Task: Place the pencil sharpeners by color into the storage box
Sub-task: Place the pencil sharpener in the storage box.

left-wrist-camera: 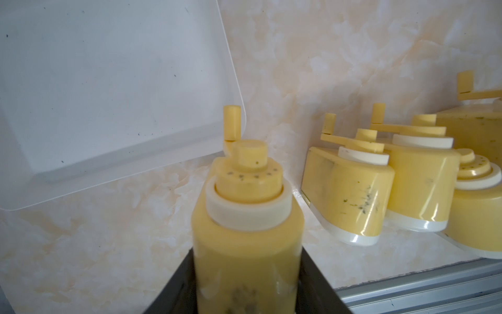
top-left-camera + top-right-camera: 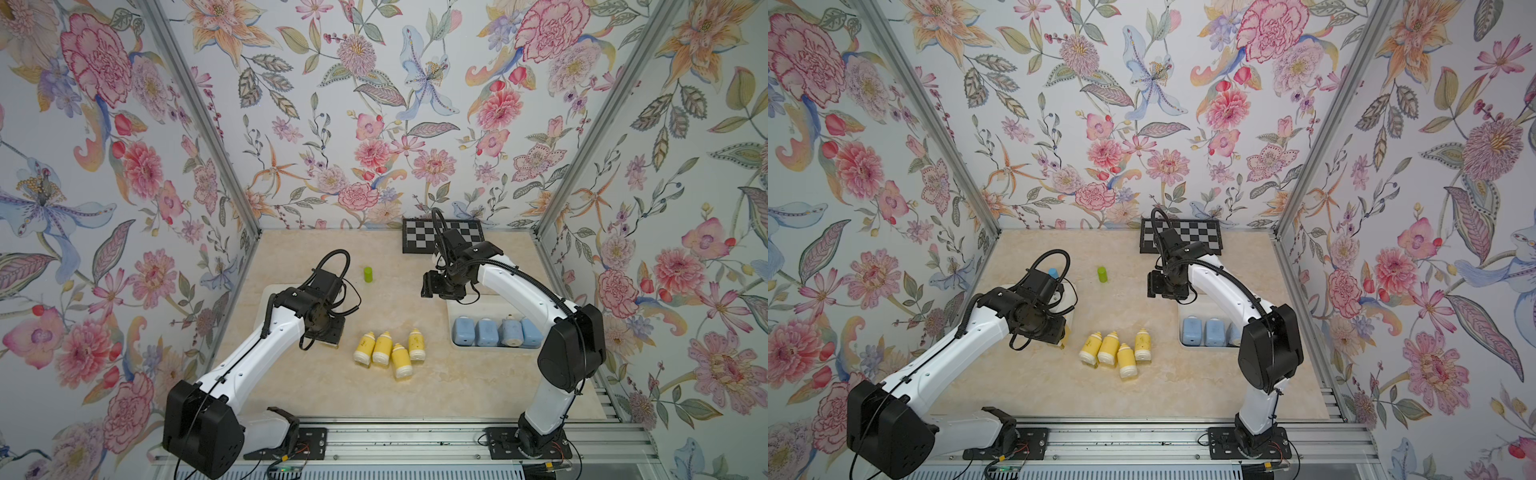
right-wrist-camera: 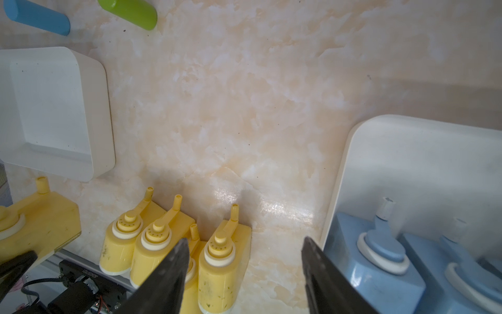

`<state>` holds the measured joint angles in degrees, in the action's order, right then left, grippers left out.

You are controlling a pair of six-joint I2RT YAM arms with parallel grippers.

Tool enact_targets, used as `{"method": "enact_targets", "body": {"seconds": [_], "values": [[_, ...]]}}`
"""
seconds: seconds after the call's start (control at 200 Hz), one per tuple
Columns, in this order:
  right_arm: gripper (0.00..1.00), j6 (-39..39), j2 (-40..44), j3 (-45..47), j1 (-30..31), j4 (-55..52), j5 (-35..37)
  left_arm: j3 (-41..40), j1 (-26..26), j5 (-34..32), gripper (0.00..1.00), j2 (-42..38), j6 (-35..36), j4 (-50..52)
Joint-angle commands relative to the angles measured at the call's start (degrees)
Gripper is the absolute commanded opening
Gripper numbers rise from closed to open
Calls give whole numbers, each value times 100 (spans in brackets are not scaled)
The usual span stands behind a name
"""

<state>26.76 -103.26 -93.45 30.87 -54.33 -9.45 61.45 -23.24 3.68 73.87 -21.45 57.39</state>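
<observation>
Left wrist view: the left gripper (image 1: 245, 261) is clamping a yellow sharpener (image 1: 241, 233); other yellow sharpeners (image 1: 350, 190) are lying just beside it; the right gripper (image 3: 245, 240) is hanging open.

- Both top views look steeply down on the whole table (image 2: 332, 395), nearly identical
- Each wrist view sits close over the table, both sharing the lying yellow sharpeners (image 1: 350, 190) (image 3: 217, 271)

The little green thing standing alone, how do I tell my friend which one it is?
Find the black-and-white checkerboard at the back of the marble table. Nearer the front and toward the left arm, the green cylinder stands upright with bare table around it. The yellow sharpeners crowd together in front of it; it alone is bright green.
</observation>
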Motion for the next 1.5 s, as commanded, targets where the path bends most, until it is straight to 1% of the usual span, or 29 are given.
{"method": "enact_targets", "body": {"seconds": [0.0, 0.135, 0.425, 0.525, 0.776, 1.056, 1.491], "values": [[67, -111, -193, -255, -63, -34, -97, 247, 384, -95, 41, -22, 72, -72], [67, -148, -298, -366, -131, -30, -171, 365, 799, 28, 41, 181, 181, -272], [67, -215, -518, -578, -263, -28, -299, 639, 1295, 377, 41, 943, 220, -838], [68, -220, -578, -607, -283, -33, -311, 769, 1386, 520, 40, 1232, 173, -1025], [68, -223, -550, -503, -325, -25, -307, 1043, 1397, 686, 40, 1869, 81, -1251], [68, -261, -589, -533, -351, -23, -333, 959, 1401, 704, 40, 1939, -42, -1353], [68, -340, -539, -442, -386, -9, -371, 449, 1366, 695, 40, 1659, -265, -1493]]}}
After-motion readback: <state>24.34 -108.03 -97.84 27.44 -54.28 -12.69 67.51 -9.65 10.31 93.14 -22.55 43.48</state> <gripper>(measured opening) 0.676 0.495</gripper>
